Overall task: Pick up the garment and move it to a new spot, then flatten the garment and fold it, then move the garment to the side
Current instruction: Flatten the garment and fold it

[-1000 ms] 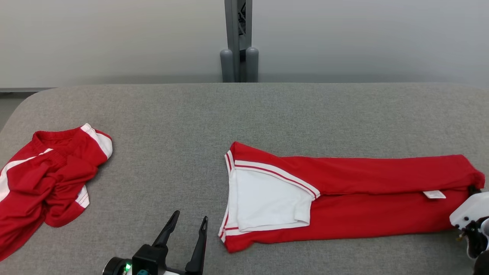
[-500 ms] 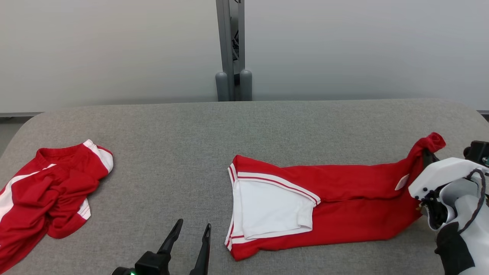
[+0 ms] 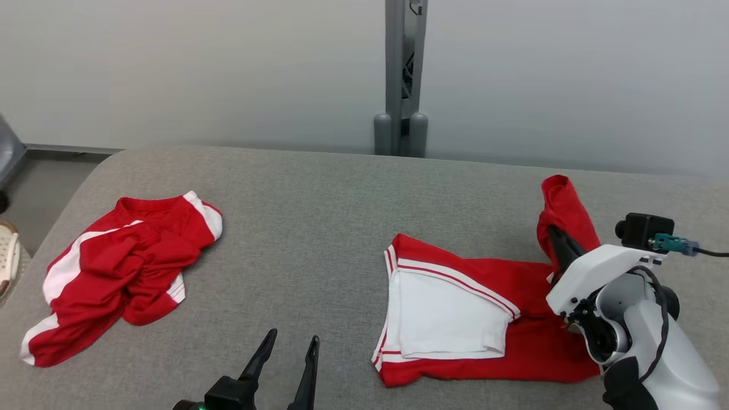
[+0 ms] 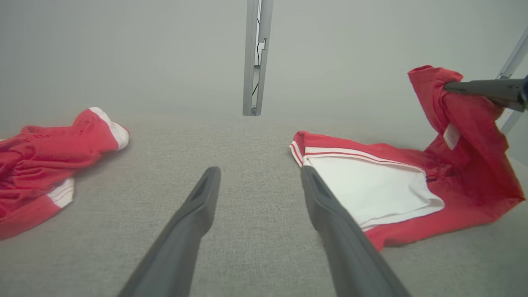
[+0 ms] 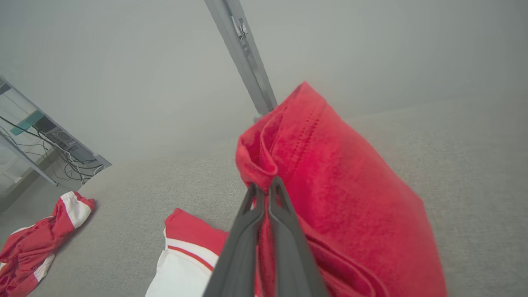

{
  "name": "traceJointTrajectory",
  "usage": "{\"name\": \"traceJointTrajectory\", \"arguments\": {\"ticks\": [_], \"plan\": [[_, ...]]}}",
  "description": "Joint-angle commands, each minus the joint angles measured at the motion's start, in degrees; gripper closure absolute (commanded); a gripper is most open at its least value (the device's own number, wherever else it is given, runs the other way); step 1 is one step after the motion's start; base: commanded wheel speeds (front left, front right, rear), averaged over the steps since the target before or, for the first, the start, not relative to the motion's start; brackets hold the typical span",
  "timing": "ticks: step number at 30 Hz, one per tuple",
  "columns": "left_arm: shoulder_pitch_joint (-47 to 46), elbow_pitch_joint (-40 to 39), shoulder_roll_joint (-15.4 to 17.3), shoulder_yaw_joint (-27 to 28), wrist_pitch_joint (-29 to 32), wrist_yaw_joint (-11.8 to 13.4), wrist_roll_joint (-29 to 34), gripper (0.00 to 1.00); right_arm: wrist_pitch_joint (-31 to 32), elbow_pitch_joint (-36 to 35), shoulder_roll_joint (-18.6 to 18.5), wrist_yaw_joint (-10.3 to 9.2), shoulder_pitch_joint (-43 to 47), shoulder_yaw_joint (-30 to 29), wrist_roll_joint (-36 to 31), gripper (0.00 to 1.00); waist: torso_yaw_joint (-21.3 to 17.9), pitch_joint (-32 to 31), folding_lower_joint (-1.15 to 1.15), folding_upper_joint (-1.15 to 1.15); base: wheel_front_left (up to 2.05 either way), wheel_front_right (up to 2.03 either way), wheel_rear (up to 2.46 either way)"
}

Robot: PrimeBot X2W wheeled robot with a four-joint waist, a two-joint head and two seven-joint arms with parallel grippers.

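1. I see a grey woven-fabric tabletop (image 3: 319, 228) with rounded corners; it runs across most of the head view.
2. On its left part lies a crumpled red garment with white panels (image 3: 125, 267); it is bunched in loose folds, well apart from everything else on the cloth.
3. Behind the far edge a grey metal post (image 3: 401, 74) stands upright; two rounded grey cylinders (image 3: 383, 134) flank its foot, touching it.
4. A plain pale wall (image 3: 199, 68) backs the table.
5. Past the left corner I make out grey floor (image 3: 45, 188); a pale perforated object (image 3: 5, 256) is cut off by the frame edge, and I cannot tell what it is.
6. My right wrist view shows dark cables (image 5: 62, 154) hanging beneath a frame; a teal piece (image 5: 25, 122) sits on it.
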Motion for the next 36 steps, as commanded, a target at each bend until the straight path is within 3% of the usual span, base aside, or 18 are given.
{"name": "traceJointTrajectory", "arguments": {"ticks": [1,9,15,34,36], "plan": [[-0.49,0.22,0.08,0.22,-0.25,-0.36,0.10,0.00,0.27,-0.74,0.04,-0.02,0.91,0.52,0.06,1.00,1.69,0.00,0.00,0.00,0.00,0.00,0.00],[-1.00,1.06,-0.21,0.39,-0.26,-0.92,0.24,0.00,2.52,-3.56,0.72,-0.02,3.61,5.73,2.28,1.00,7.73,0.44,0.00,0.00,0.00,0.00,0.00],[-1.63,1.22,0.00,1.65,-0.25,-0.80,0.30,0.00,2.63,-1.61,0.67,-0.02,3.71,9.57,6.12,1.00,10.83,0.68,0.00,0.00,0.00,0.00,0.00],[-2.04,2.41,-0.49,1.18,-0.26,-1.63,0.92,0.00,-1.82,11.93,0.72,-0.02,-1.42,20.68,17.14,0.98,14.20,1.18,0.00,0.00,0.00,0.00,0.00],[-1.88,2.61,-0.47,1.57,-0.26,-1.53,0.97,0.00,-2.22,11.66,0.74,-0.02,-1.58,22.88,20.08,0.00,13.67,0.88,0.00,0.00,0.00,0.00,0.00]]}}
